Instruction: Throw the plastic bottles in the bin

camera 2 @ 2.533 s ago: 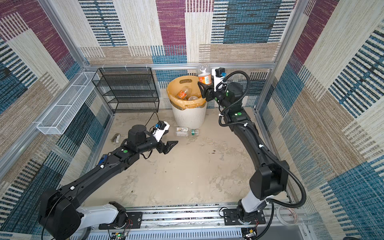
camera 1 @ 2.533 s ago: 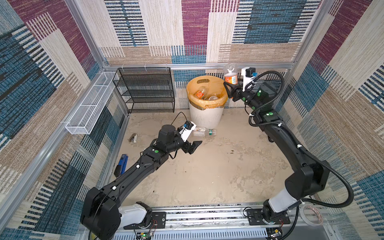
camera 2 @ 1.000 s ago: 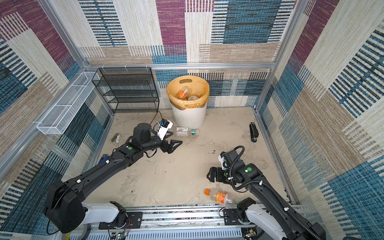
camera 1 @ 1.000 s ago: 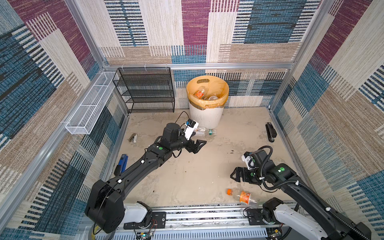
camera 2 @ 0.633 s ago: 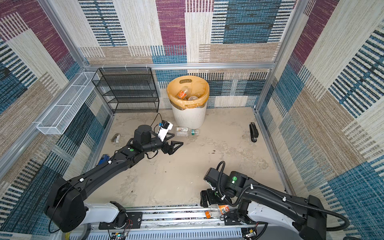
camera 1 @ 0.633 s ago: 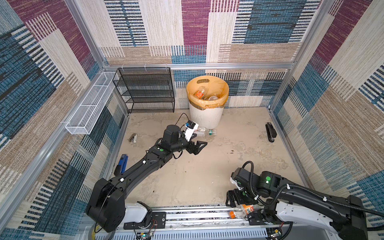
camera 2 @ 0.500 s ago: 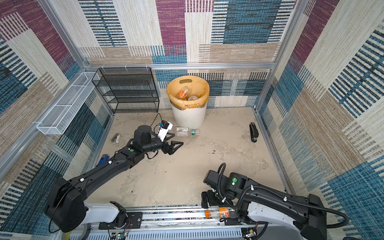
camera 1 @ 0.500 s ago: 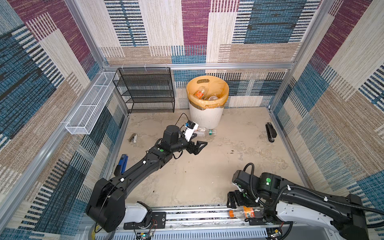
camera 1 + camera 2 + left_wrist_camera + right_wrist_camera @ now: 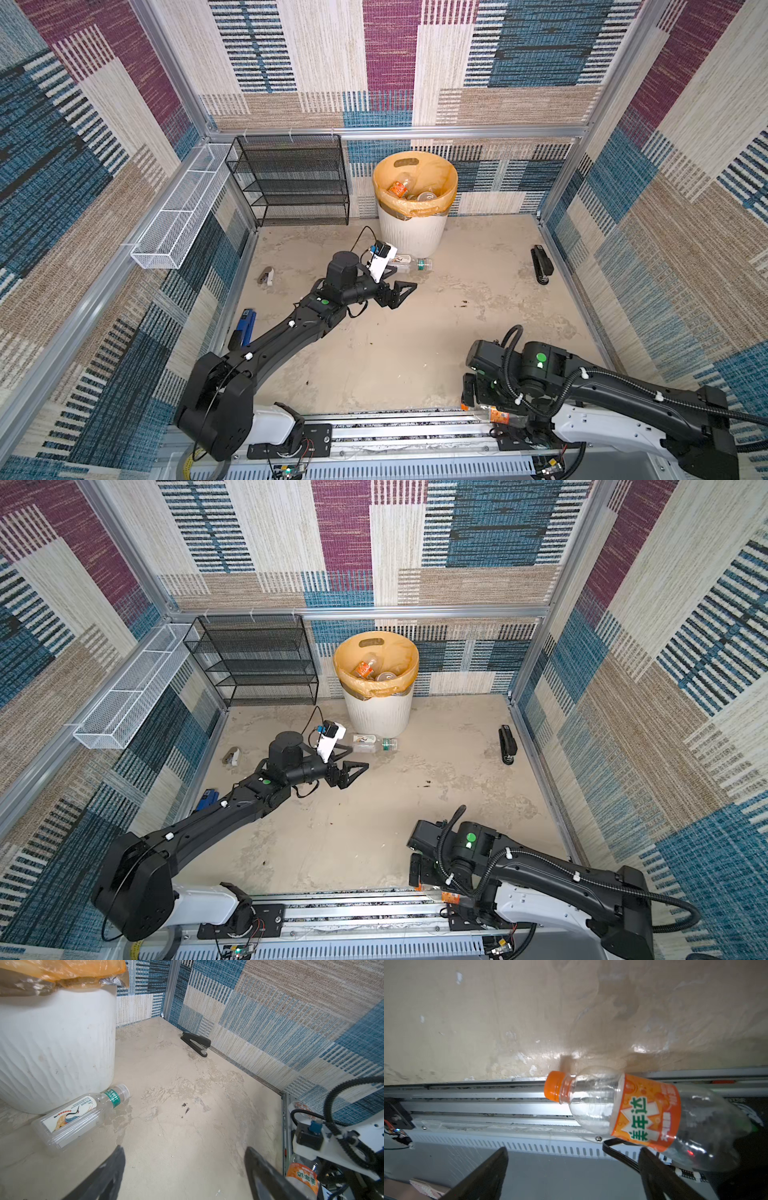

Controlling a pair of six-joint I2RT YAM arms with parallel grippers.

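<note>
A clear bottle with a green neck band [image 9: 409, 262] [image 9: 372, 743] [image 9: 79, 1113] lies on the floor against the foot of the white ribbed bin [image 9: 411, 232] [image 9: 378, 712] [image 9: 52, 1043]. Its orange-yellow bag holds several bottles [image 9: 399, 189]. My left gripper [image 9: 397, 280] [image 9: 351, 757] [image 9: 184, 1149] hovers open and empty just in front of the clear bottle. A clear bottle with an orange cap and label [image 9: 643, 1113] [image 9: 496, 415] [image 9: 451, 897] [image 9: 302, 1178] lies on the metal front rail. My right gripper [image 9: 573, 1150] points down there, open, the bottle beside one finger, not between the jaws.
A black stapler [image 9: 541, 264] [image 9: 507, 739] [image 9: 196, 1043] lies by the right wall. A blue stapler [image 9: 245, 328] and a small grey object [image 9: 267, 275] lie by the left wall. The black mesh rack [image 9: 295, 183] and the white wire tray [image 9: 183, 212] stand at the back left.
The right arm came down from the bin to the front edge. The orange-capped bottle went from the front floor onto the rail, and the gripper followed it. The left gripper barely moved.
</note>
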